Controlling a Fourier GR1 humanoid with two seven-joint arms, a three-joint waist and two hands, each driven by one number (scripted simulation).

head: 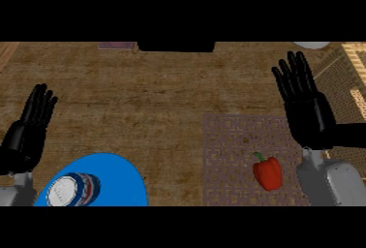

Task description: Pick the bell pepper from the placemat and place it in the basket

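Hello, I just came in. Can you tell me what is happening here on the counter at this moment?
Nothing is being held yet. A red bell pepper lies on a patterned placemat at the right side of the wooden counter. The robot's right hand is open, fingers straight, over the placemat's far right part, beyond the pepper and not touching it. The left hand is open at the left edge. A can lies on a blue plate at lower left. A basket shows at the right edge.
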